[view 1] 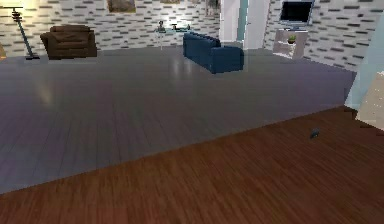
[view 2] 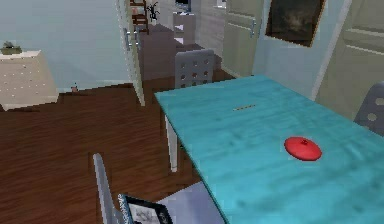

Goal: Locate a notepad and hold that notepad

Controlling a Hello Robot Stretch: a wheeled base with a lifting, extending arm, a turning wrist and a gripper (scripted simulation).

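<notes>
We read no text, label, number or sign. The framed picture [view 2: 295, 20] on the wall behind the turquoise table [view 2: 230, 150] is dark and we make out no lettering. The small dark strip [view 2: 245, 106] on the table top and the dark panel [view 2: 140, 210] off the table's near corner are too small to read.

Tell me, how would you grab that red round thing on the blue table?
Probably from straight above, by the small knob at the middle of its top. The red round thing lies flat and low on the table, so its sides offer little to hold; bare tabletop all around leaves room for the pincer to come down over it.
</notes>
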